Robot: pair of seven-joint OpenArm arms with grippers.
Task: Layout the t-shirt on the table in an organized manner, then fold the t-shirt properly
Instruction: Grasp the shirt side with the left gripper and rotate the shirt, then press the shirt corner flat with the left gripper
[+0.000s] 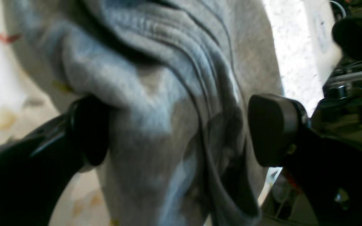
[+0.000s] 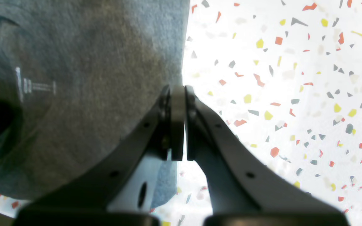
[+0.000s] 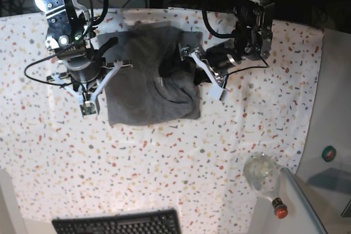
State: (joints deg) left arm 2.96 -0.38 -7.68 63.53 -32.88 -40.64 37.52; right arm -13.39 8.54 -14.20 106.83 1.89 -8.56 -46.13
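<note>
The right tool (image 2: 178, 122) has its fingers pressed together above a thin edge of the t-shirt (image 3: 151, 83), at the garment's side hem as far as the wrist view shows. The left tool (image 1: 178, 128) stands wide, its two dark pads set on either side of a bunched ridge of grey cloth but not yet closed on it. The t-shirt lies crumpled toward the far middle of the table (image 3: 164, 168), roughly square in outline, with a dark heap of folds by the left tool and the neckband turned inward. The risk, as I judge it, is that the left tool closes on several stacked layers at once; pulling then would drag the whole heap instead of spreading it. A pull by the right tool alone, once it has hold of the cloth, could slide the shirt across the table. A bottle (image 3: 263, 179) stands well apart, near the table's corner.
</note>
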